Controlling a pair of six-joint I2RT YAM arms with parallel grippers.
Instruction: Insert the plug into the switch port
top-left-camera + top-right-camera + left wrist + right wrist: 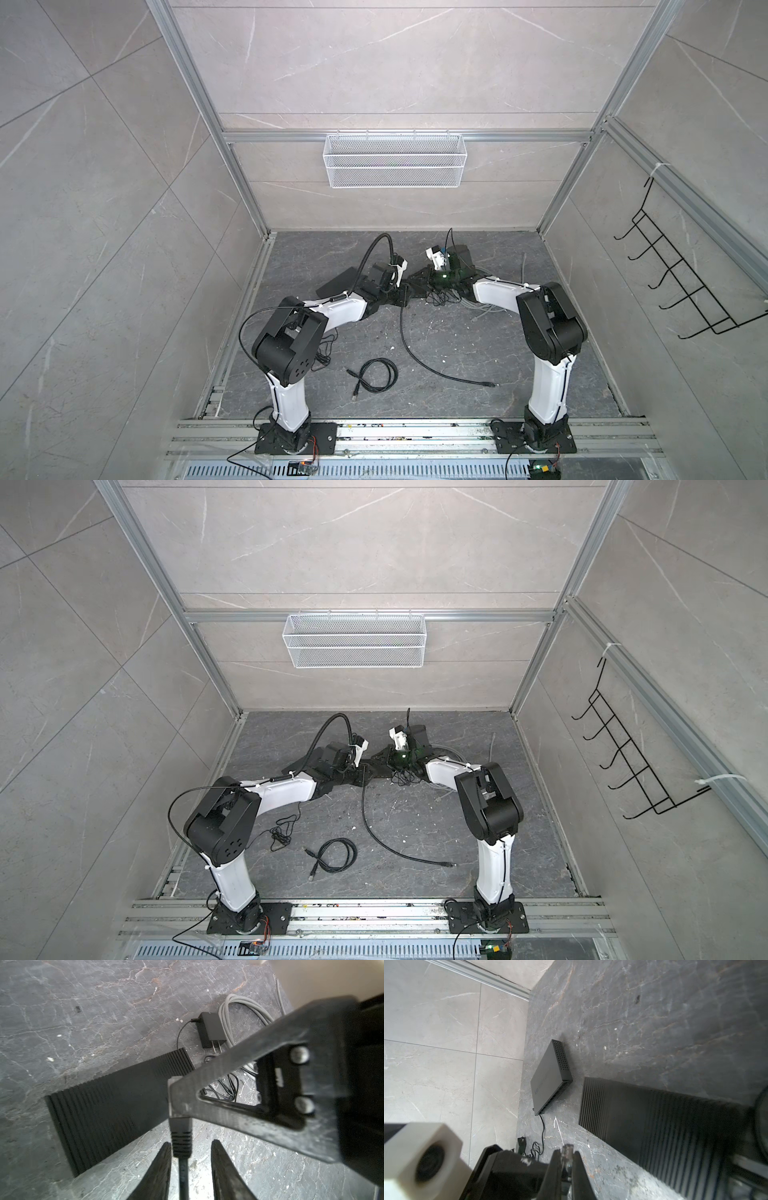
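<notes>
**Switch.** The flat black box-shaped switch lies on the dark grey veined stone counter, close to the left wall. It shows best in the right wrist view. A thin black cord leaves one corner of it. Its ports are too small to make out one by one.

**Ribbed unit.** A long black ribbed plastic housing lies just beside the switch without touching it.

**Spare lead.** A loosely coiled black cable lies near the front of the counter, between the two arm bases.

**Left end effector.** The left end effector is open. Its two black fingers stand either side of the cable just behind the plug. One finger is close against the strain-relief boot and the other is clear of it.

**Plug.** The black-booted plug with a clear connector tip sits at mid-counter. It is well apart from the switch and not in any port. Its long black cable trails forward and to the right across the counter.

**Right end effector.** The right end effector is clamped on the plug's clear tip, with its jaws nearly together.

**Right side.** A black wall-plug power adapter and a coil of grey round cable lie on the counter beneath the right arm.
</notes>
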